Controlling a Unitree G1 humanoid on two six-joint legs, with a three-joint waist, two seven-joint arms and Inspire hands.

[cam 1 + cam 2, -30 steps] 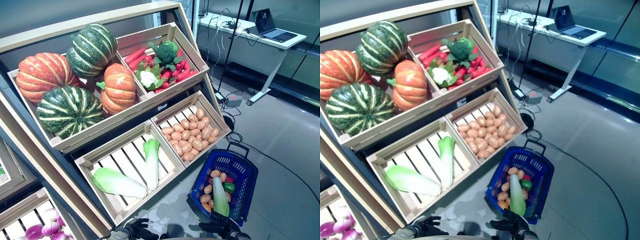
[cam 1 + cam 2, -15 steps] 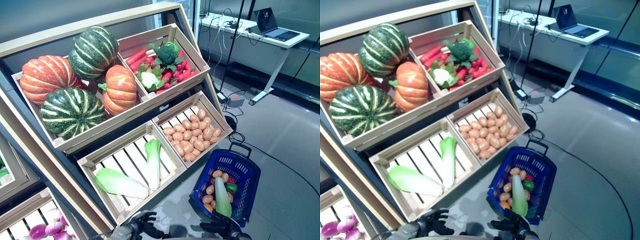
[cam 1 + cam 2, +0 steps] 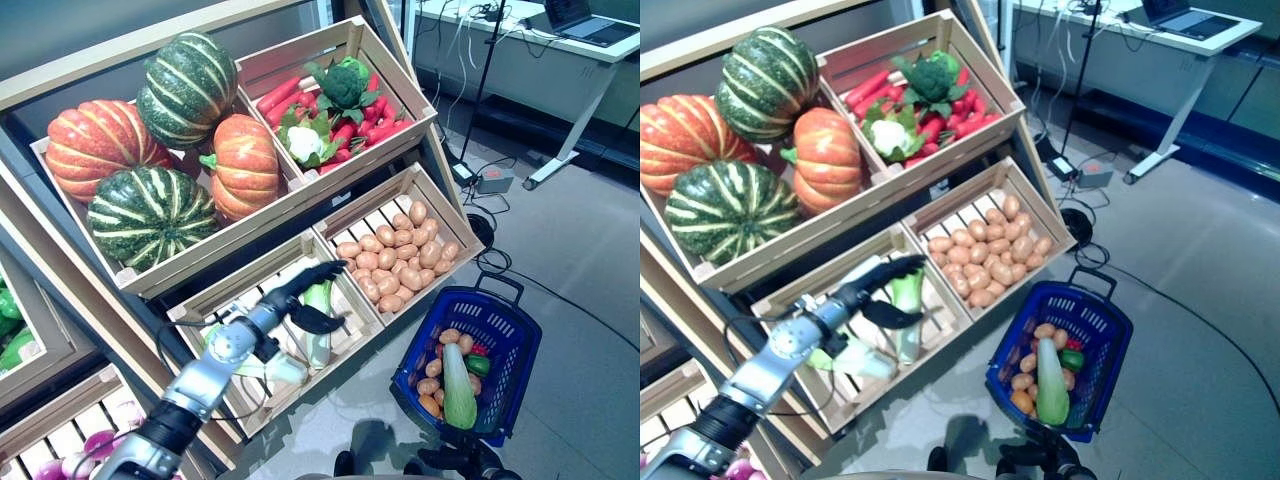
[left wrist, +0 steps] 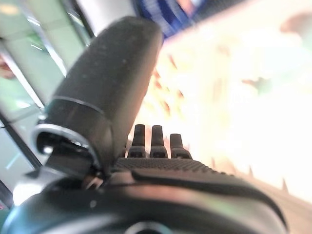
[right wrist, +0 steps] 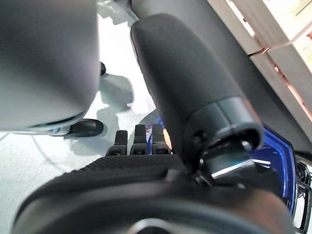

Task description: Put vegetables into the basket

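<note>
The blue plastic basket (image 3: 503,327) stands on the floor at the right of the wooden stand. In it lie a long pale green cabbage (image 3: 458,378), small potatoes (image 3: 431,385), a green pepper (image 3: 478,365) and something red. My left hand (image 3: 292,297) is open, with straight fingers and the thumb spread. It reaches over the lower left crate, just above an upright pale cabbage (image 3: 319,343), and I cannot tell whether it touches it. My right hand (image 3: 468,461) is open, low at the basket's near rim; its straight fingers (image 5: 136,141) show in the right wrist view.
The slanted wooden stand (image 3: 300,195) with its crates takes up the left and middle. A white desk (image 3: 560,40) stands at the back right, with cables and a power box (image 3: 495,180) on the floor below it. Bare grey floor (image 3: 590,250) lies right of the basket.
My left arm has risen from the bottom edge and stretched forward over the cabbage crate. The camera has shifted a little. My right hand stays by the basket.
</note>
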